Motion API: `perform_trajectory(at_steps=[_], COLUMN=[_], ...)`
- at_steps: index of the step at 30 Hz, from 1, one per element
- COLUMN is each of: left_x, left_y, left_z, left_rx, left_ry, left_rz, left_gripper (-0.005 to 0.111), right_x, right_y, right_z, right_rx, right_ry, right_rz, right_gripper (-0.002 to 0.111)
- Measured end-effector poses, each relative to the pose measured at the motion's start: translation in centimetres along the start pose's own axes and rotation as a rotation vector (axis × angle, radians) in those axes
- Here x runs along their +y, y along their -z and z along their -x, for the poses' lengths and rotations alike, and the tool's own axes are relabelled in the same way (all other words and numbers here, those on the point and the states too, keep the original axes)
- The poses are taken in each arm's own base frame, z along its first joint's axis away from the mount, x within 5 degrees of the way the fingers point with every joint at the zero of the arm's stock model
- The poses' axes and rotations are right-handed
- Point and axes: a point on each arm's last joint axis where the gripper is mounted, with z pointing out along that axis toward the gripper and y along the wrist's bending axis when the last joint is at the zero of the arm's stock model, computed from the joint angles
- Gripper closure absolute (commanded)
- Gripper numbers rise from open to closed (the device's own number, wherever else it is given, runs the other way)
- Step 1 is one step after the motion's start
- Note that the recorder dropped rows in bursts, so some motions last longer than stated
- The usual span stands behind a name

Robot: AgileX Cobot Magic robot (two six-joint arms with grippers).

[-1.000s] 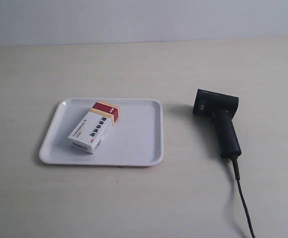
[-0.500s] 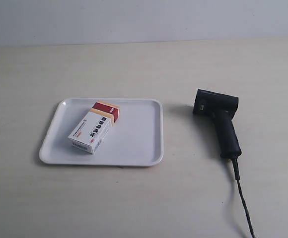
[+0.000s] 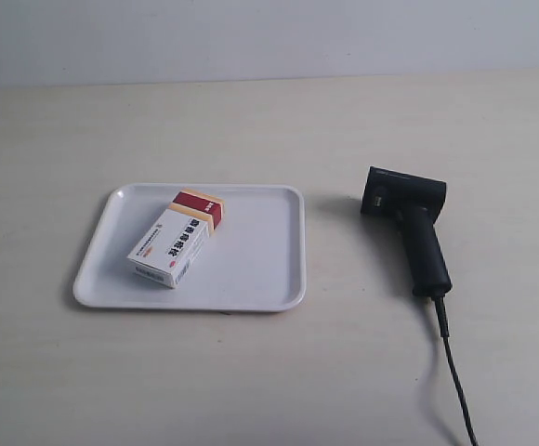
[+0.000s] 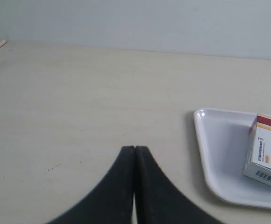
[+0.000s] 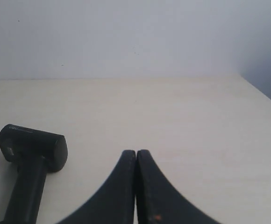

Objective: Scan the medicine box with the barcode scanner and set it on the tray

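Medicine box (image 3: 177, 239): flat on its broad face inside the tray (image 3: 260, 265), toward the side away from the scanner, red-and-tan end pointing at the far rim, skewed to the tray's edges. Barcode scanner (image 3: 416, 232): on its side on the bare tabletop (image 3: 251, 121), well apart from the tray, boxy head toward the far edge, thin cable (image 3: 455, 372) trailing off the handle toward the near edge. Left claw (image 4: 134, 148): clenched tight, jaws pressed together on nothing, raised well away from the tray, with the printed barcode (image 4: 268, 176) on the box's end face turned its way. Right claw (image 5: 136, 151): likewise clenched and empty, raised well away from the scanner, not touching. Neither arm inside the exterior view. Step in hand, as a judgement: none under way, with the box in its goal place, the scanner down and both claws clear; scanned or not, impossible to tell. If scanned, nothing more called for. If not, next move: release the right claw and close it round the scanner's handle; release the left claw, take the box by its long sides, lift clear of the rim, present the barcode to the scanner's window, then lay flat inside the rim. Chief care: a light carton, easy to nudge or crush.
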Motion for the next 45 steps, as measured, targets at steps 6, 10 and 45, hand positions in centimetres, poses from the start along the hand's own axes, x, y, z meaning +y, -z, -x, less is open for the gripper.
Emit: perform_trajectory(at_steps=[6,10,45], left_x=[0.0,0.0,0.0], left_y=[0.0,0.0,0.0], left_z=[0.0,0.0,0.0], left_rx=[0.0,0.0,0.0], left_ry=[0.0,0.0,0.0], left_rz=[0.0,0.0,0.0], left_gripper=[0.105,0.105,0.105], right_x=[0.03,-0.11,-0.17], right_y=[0.1,0.18,0.19], right_z=[-0.67,-0.69,-1.27], right_rx=[-0.015,-0.019,0.044], right_ry=[-0.011,-0.016,-0.02], right_rz=[0.002,-0.024,-0.035], right_gripper=[0.108,0.108,0.108])
